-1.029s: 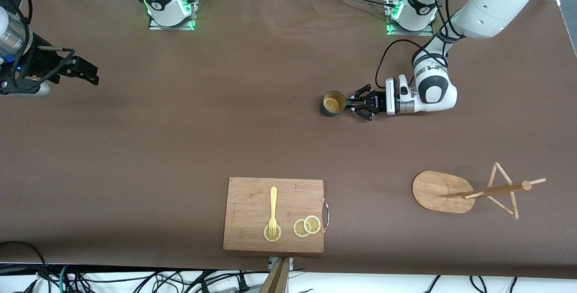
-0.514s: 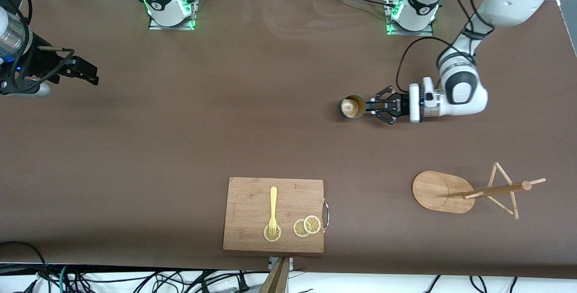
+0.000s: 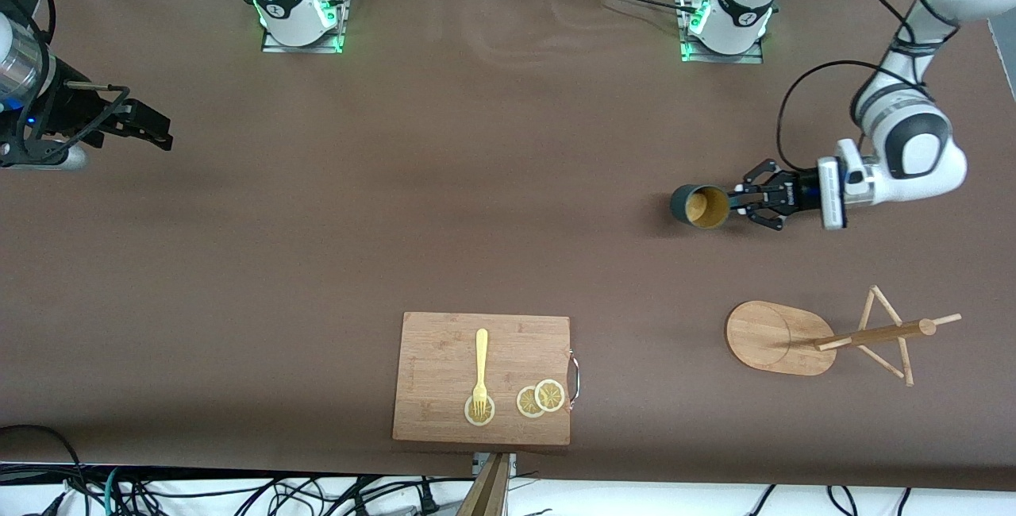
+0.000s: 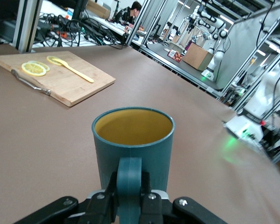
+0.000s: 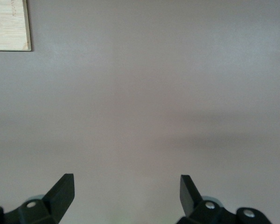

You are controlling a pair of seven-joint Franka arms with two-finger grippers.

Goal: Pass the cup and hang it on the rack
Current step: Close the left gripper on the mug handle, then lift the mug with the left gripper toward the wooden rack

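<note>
Above the table, left gripper clamps the cup by its handle; right gripper waits, jaws wide.

No writing, label or number can be read anywhere in these views. The small dark marks on the two arm bases may be logos, but they are too small to make out.

teal cup airborne, rack upright
</note>
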